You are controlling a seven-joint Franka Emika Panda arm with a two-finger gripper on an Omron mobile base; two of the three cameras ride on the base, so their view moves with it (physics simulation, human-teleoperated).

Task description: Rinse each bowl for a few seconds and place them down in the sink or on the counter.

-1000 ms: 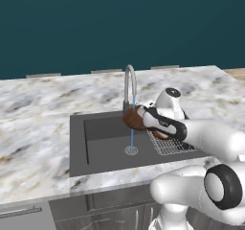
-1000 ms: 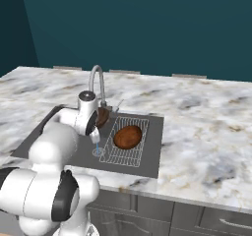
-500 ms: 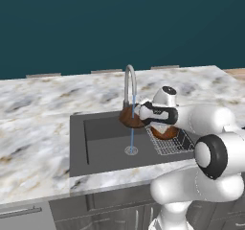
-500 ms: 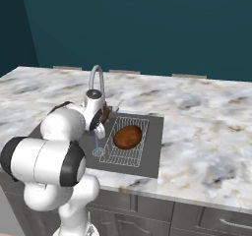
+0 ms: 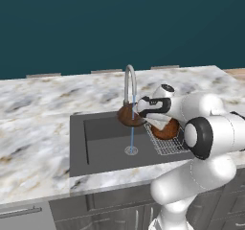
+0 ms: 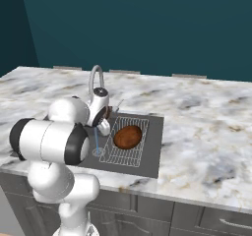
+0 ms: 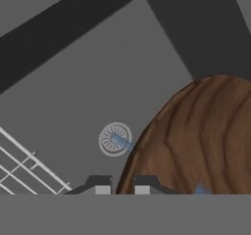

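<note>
Fingers of our gripper (image 7: pixel 121 184) pinch the rim of one bowl (image 5: pixel 130 115) under the faucet (image 5: pixel 129 82), above the sink (image 5: pixel 103 145); the other bowl (image 6: pixel 127 136) lies in the wire rack (image 6: pixel 129 154) at 3 o'clock. We read no writing. Basin floor around the drain (image 7: pixel 115 139) stays open.

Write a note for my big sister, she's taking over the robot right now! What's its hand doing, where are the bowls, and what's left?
Gripper: shut on the rim of one bowl, held over the sink under the faucet.
Water: running, a thin stream falls to the drain.
Second bowl: lying on the wire rack in the sink's right side.
Done: first bowl picked up and in the stream.
Left: finish rinsing, set it down in the sink or on the counter. I cannot tell whether the second bowl has been rinsed.
</note>
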